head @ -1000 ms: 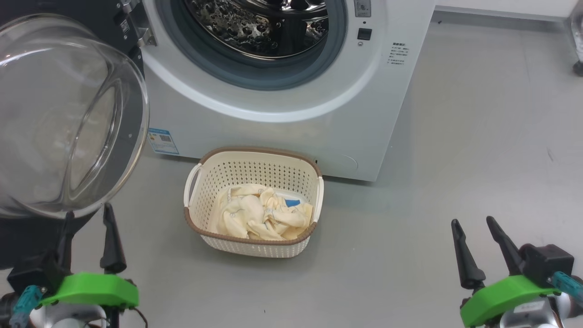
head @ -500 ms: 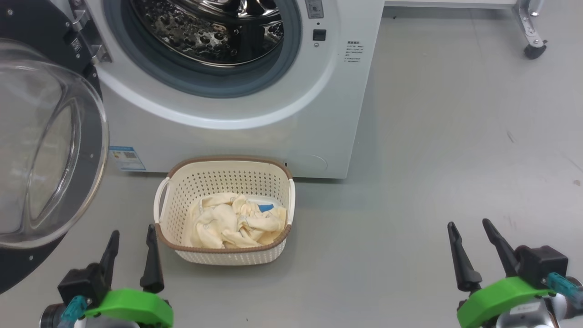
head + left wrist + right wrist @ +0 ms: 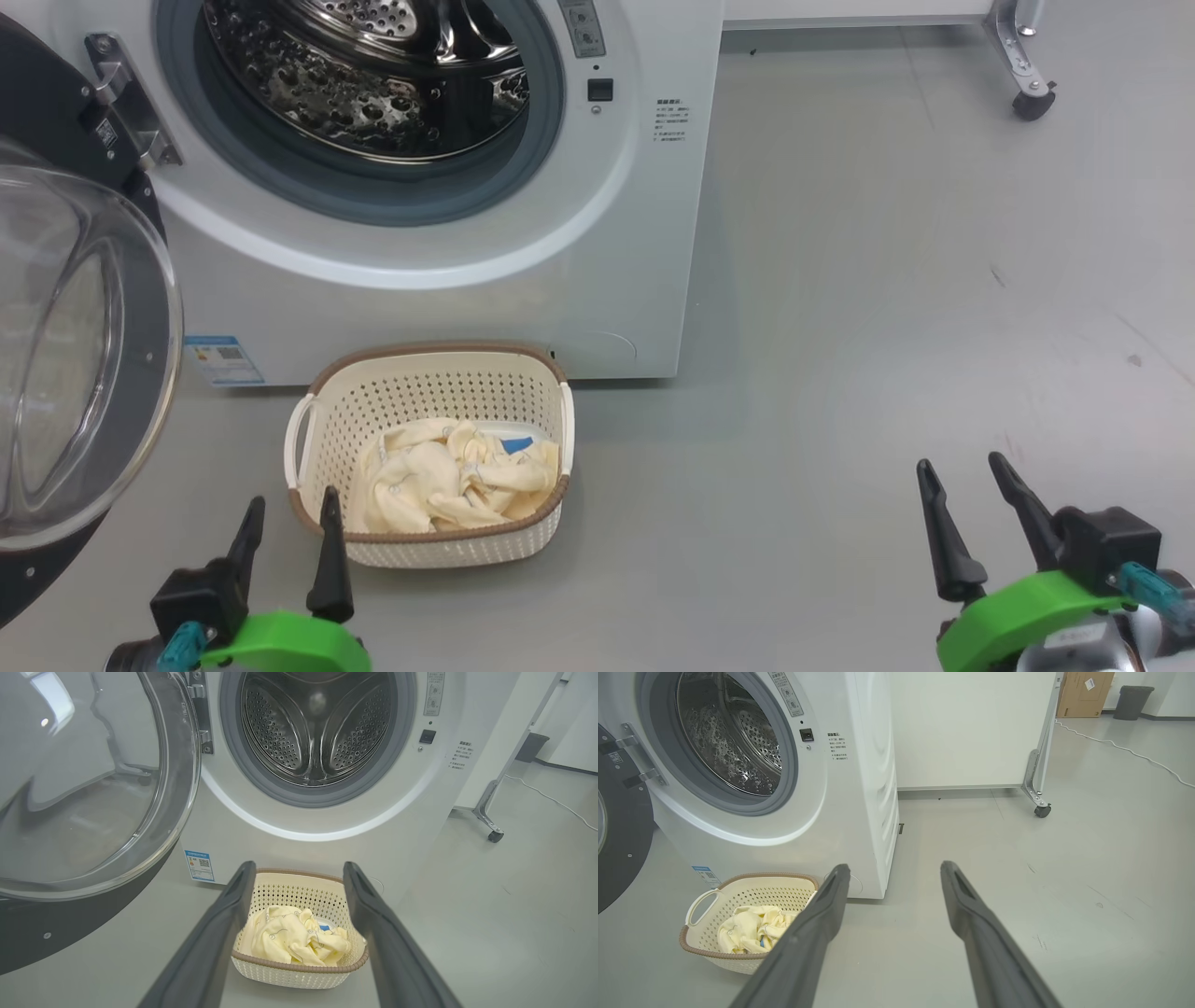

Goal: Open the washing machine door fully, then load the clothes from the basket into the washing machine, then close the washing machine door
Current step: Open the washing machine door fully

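The white washing machine (image 3: pixel 616 271) stands with its steel drum (image 3: pixel 364 84) exposed. Its door (image 3: pixel 65 355) hangs swung out wide on the left, black rim and clear glass bowl facing me. On the floor in front sits the cream basket (image 3: pixel 429 381) with the pale yellow clothes (image 3: pixel 439 476) bundled inside. My left gripper (image 3: pixel 289 509) is open just left of the basket's near corner, empty. In the left wrist view the basket (image 3: pixel 299 886) and clothes (image 3: pixel 289 938) show between the open fingers. My right gripper (image 3: pixel 962 465) is open and empty over bare floor, well right of the basket (image 3: pixel 752 889).
Grey floor stretches to the right of the machine. A white panel on a castor leg (image 3: pixel 1027 93) stands behind at the right; its castor (image 3: pixel 1041 809) also shows in the right wrist view, with a cable (image 3: pixel 1134 753), a bin (image 3: pixel 1129 695) and a cardboard box (image 3: pixel 1083 693) beyond.
The head view has swung right, so machine, door and basket sit further left in it. My left gripper has come away from the door's lower edge and now sits beside the basket.
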Robot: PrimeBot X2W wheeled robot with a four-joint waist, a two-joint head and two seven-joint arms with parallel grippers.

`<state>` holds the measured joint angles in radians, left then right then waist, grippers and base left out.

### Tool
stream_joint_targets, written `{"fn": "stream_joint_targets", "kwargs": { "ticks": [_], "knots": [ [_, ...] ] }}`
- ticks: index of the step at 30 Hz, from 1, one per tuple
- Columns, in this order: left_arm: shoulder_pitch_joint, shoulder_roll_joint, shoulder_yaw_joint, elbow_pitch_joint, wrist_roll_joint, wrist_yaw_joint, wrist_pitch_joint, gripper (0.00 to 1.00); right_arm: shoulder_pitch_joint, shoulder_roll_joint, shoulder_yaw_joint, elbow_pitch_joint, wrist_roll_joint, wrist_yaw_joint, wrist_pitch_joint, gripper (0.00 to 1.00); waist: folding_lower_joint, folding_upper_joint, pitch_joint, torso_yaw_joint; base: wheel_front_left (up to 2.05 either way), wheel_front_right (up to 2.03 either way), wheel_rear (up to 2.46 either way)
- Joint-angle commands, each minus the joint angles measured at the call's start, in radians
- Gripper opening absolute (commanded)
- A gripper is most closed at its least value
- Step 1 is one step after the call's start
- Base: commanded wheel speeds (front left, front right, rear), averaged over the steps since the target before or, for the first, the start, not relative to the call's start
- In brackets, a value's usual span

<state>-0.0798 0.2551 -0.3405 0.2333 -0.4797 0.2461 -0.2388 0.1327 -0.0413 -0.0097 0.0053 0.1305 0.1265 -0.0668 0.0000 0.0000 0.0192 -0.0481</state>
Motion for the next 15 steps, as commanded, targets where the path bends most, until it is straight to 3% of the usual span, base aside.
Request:
{"fn": "stream_joint_targets", "kwargs": {
  "ticks": [1,5,15],
  "knots": [
    [-0.031,0.015,0.037,-0.025,0.007,0.035,-0.016,1.00,-0.027,-0.009,0.017,-0.039,-0.009,0.004,-0.004,1.00,0.0000,0.0000,0.000,-0.001,0.00,0.00,0.00],
    [-0.032,0.016,0.035,-0.016,0.019,0.046,-0.017,1.00,-0.023,-0.009,0.015,-0.042,-0.009,0.004,-0.002,1.00,0.0000,0.0000,-0.003,-0.001,0.00,0.00,0.00],
    [-0.031,0.012,0.038,-0.023,0.025,0.025,-0.021,1.00,-0.020,-0.009,0.017,-0.049,-0.007,0.004,0.002,1.00,0.0000,0.0000,-0.004,-0.004,0.00,0.00,0.00]
  ]
}}
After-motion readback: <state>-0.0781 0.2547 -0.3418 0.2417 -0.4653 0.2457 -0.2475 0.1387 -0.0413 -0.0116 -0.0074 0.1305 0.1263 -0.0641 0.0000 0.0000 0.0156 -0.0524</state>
